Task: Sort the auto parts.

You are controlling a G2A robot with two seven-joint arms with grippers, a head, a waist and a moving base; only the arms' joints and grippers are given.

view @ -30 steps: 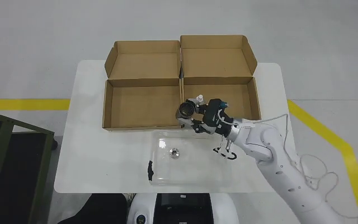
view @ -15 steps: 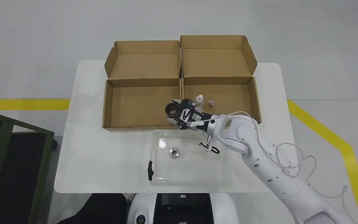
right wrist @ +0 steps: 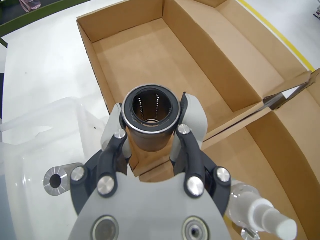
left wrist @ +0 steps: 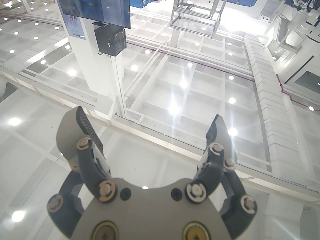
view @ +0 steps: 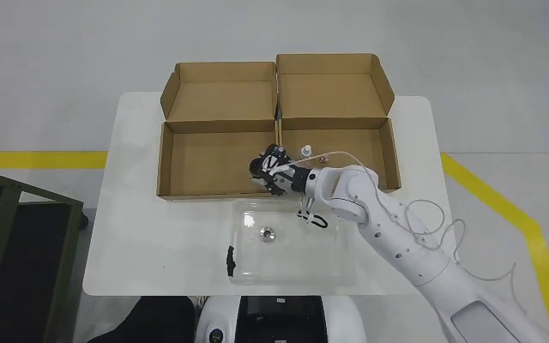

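My right gripper point(right wrist: 153, 115) is shut on a dark cylindrical bearing point(right wrist: 150, 136) with a hollow, steel-rimmed bore. In the top view the right gripper point(view: 268, 169) holds the bearing point(view: 257, 165) just inside the near right corner of the left cardboard box point(view: 210, 167). That left cardboard box point(right wrist: 150, 58) has a bare floor. The right cardboard box point(view: 364, 150) holds a small white spray bottle point(view: 306, 153) and a tiny metal part point(view: 324, 157). My left gripper point(left wrist: 147, 116) is open, holds nothing and points up at the ceiling.
A clear plastic tray point(view: 330, 257) lies in front of the boxes. In it is a silver ring-shaped part point(view: 267, 232), and at the tray's left rim a small black part point(view: 230, 260). The silver part point(right wrist: 53, 180) and the spray bottle point(right wrist: 262, 213) flank my right wrist. Both box lids stand open at the back.
The right arm carried the bearing leftward, from above the wall between the two boxes to over the left box's near right corner. The part in the tray stayed put.
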